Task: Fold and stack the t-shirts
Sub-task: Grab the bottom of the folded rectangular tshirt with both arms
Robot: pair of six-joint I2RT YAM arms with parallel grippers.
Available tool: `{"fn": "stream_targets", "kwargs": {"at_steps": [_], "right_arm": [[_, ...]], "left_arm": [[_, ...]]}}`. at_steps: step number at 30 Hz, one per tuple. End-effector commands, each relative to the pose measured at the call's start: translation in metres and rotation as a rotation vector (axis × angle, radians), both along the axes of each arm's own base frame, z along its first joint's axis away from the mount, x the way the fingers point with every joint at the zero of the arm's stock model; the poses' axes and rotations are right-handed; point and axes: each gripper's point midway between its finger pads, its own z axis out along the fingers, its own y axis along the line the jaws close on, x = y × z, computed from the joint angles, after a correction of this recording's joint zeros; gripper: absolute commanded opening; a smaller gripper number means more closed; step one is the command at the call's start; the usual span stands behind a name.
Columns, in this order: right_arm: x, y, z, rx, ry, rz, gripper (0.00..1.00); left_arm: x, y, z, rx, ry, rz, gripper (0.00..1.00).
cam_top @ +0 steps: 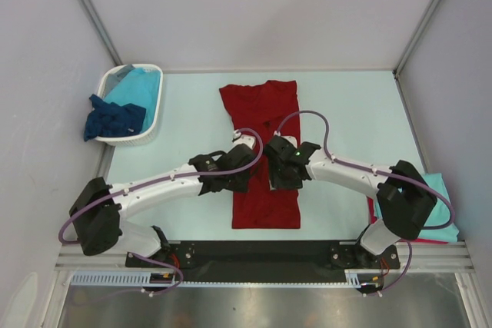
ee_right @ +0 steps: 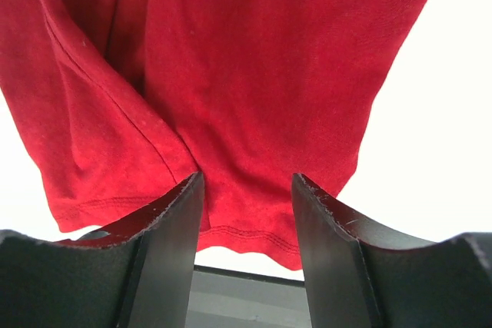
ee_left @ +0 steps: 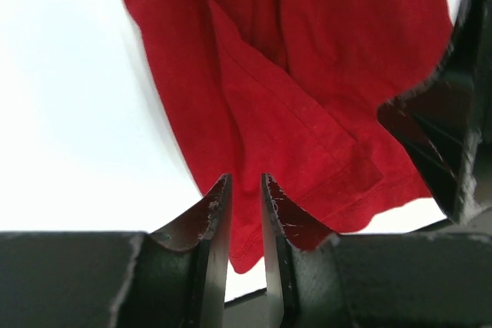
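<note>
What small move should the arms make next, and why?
Probably carry the left tool and right tool from the middle of the dark red t-shirt to its near hem and pinch it. The shirt lies flat as a narrow strip, sleeves folded in, and neither tool seems to grip anything.

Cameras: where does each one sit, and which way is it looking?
Top external: above and behind the arms, looking down at the table, red shirt and basket; both arms show.
Left wrist: on the left arm, looking past the left gripper onto the red shirt.
Right wrist: on the right arm, looking past the right gripper onto the red shirt.
Shared: all three views show the red shirt.
</note>
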Motion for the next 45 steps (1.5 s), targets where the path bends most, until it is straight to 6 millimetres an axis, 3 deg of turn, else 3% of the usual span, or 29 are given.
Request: {"fn": "stream_targets", "kwargs": {"at_steps": [1,8,10,15,20,23,30,32,34,41,45], "right_arm": [[0.026,0.004,0.013,0.056,-0.079,-0.076,0.55],[0.069,0.014,0.016,0.039,-0.114,-0.085,0.54],[0.08,0.012,0.008,0.022,-0.106,-0.095,0.54],[0.126,-0.005,-0.001,0.003,-0.105,-0.159,0.53],[0.141,-0.013,-0.002,0.007,-0.108,-0.187,0.5],[0.146,-0.014,-0.002,0.009,-0.114,-0.196,0.45],[0.15,-0.015,-0.01,0.001,-0.106,-0.202,0.36],[0.15,-0.017,-0.013,-0.002,-0.098,-0.205,0.34],[0.151,-0.018,-0.017,-0.003,-0.091,-0.206,0.31],[0.161,-0.021,-0.025,-0.001,-0.076,-0.215,0.24],[0.171,-0.02,-0.027,0.006,-0.069,-0.212,0.19]], "left_arm": [[-0.012,-0.019,0.011,-0.057,-0.013,-0.056,0.26],[-0.035,-0.037,-0.002,-0.013,0.022,-0.145,0.28],[-0.042,-0.041,-0.004,-0.019,0.04,-0.175,0.29],[-0.049,-0.028,-0.018,0.029,0.042,-0.183,0.33],[-0.029,-0.017,-0.007,0.04,-0.031,-0.1,0.34],[-0.014,-0.013,-0.012,0.011,-0.004,-0.05,0.32],[0.042,-0.001,-0.016,0.037,-0.012,0.033,0.23],[0.056,-0.007,-0.013,0.031,-0.023,0.017,0.22],[0.065,-0.013,-0.028,0.039,0.02,-0.012,0.22],[0.099,-0.038,-0.048,0.067,0.069,-0.029,0.13],[0.119,-0.03,-0.056,0.038,0.115,0.03,0.1]]}}
